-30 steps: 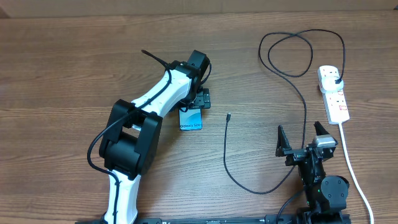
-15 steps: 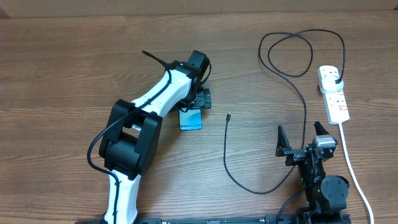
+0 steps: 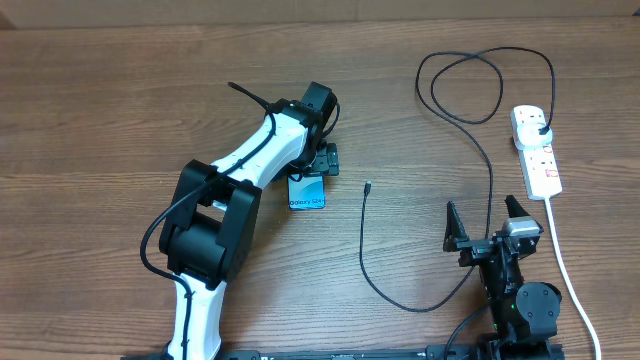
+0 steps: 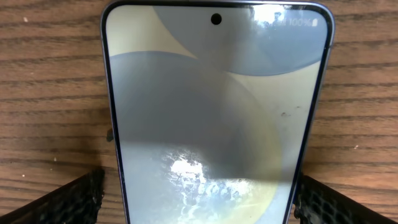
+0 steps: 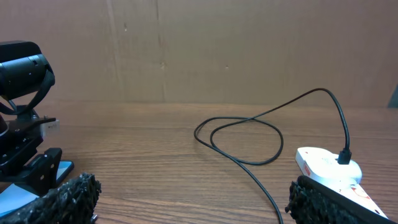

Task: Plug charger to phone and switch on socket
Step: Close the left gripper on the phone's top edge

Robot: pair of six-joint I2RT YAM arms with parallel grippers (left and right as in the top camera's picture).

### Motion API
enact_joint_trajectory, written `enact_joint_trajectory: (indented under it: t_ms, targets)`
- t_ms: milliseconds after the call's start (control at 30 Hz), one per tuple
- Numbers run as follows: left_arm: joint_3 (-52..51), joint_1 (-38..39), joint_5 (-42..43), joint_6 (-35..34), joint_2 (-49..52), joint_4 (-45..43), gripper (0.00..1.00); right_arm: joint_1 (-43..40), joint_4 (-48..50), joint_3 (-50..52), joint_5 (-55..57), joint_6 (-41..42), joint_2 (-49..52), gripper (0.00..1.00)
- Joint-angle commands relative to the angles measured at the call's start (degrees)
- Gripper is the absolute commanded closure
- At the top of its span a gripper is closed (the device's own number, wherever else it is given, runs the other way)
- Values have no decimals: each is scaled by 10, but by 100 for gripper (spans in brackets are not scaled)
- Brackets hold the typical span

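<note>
The phone (image 3: pixel 308 193), slim with a light blue screen, lies flat on the wood table left of centre. It fills the left wrist view (image 4: pixel 217 106). My left gripper (image 3: pixel 311 174) is low over the phone's far end. Its open fingers (image 4: pixel 202 202) straddle the phone's sides, and bare wood shows beside the left finger. The black charger cable (image 3: pixel 492 190) runs from its plug (image 3: pixel 540 126) in the white socket strip (image 3: pixel 536 152), loops, and ends at the connector tip (image 3: pixel 368 186) on the table right of the phone. My right gripper (image 3: pixel 490 222) is open and empty near the front edge.
The strip's thick white cord (image 3: pixel 566 270) runs to the front right edge. In the right wrist view the open fingers (image 5: pixel 196 199) frame the cable loop (image 5: pixel 249 134), the strip (image 5: pixel 323 163) at right and the left arm (image 5: pixel 25 149) at left. A brown wall stands behind.
</note>
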State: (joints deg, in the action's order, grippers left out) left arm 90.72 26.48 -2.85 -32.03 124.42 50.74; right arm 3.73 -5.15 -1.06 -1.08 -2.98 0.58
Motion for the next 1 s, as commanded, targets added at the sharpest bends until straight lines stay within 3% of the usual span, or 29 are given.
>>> enact_joint_trajectory:
  t_ms: [0,200,433,967]
  targets:
    - [-15,-5,9,-1,9,-5,0,-3,3,6,4,-1,-4,0]
    - [-24,-5,10,-1,9,-12,9,-3,3,6,4,-1,-4,0]
    - [-43,-6,9,-1,9,-26,7,-3,3,6,4,-1,-4,0]
    - [-43,-6,5,-1,9,-19,14,-3,3,6,4,-1,-4,0]
